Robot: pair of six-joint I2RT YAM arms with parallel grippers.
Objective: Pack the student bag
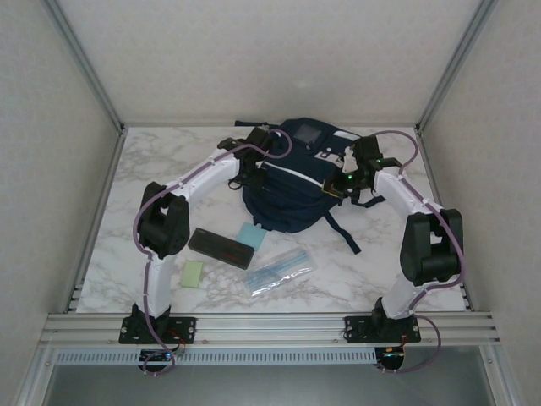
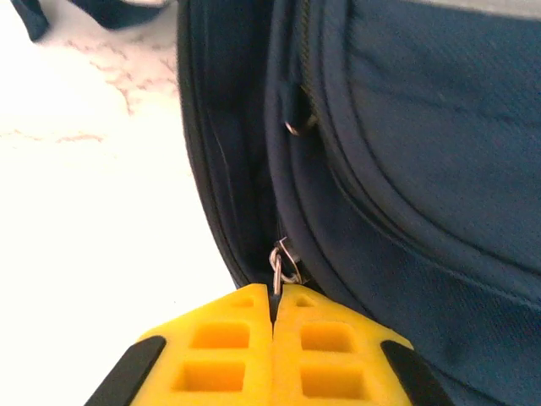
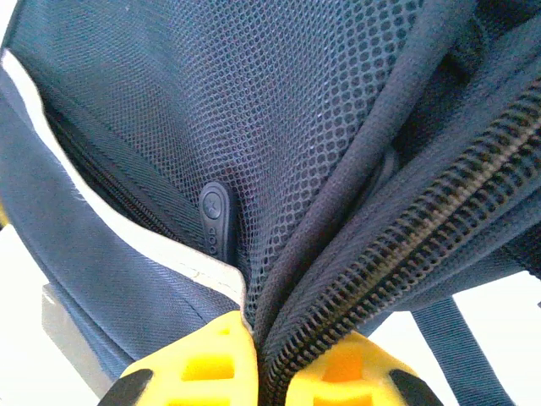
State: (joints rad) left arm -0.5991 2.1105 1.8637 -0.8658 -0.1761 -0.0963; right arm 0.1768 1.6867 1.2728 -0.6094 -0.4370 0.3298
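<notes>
Where its yellow fingers meet, the left gripper (image 2: 273, 298) is clenched on a metal zipper pull (image 2: 284, 264) at the side of the student bag (image 1: 287, 190). The right gripper (image 3: 262, 342) is clamped on the bag's zippered edge, beside the mesh lining (image 3: 296, 110). The bag is set at the far middle of the marble tabletop (image 1: 380, 264), between both arms. A black case (image 1: 221, 247), a green pad (image 1: 193, 273) and a clear packet (image 1: 279, 271) are laid nearer.

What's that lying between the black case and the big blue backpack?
A small light-blue flat pad lies there, between the black case and the student bag, seen in the top view.
</notes>
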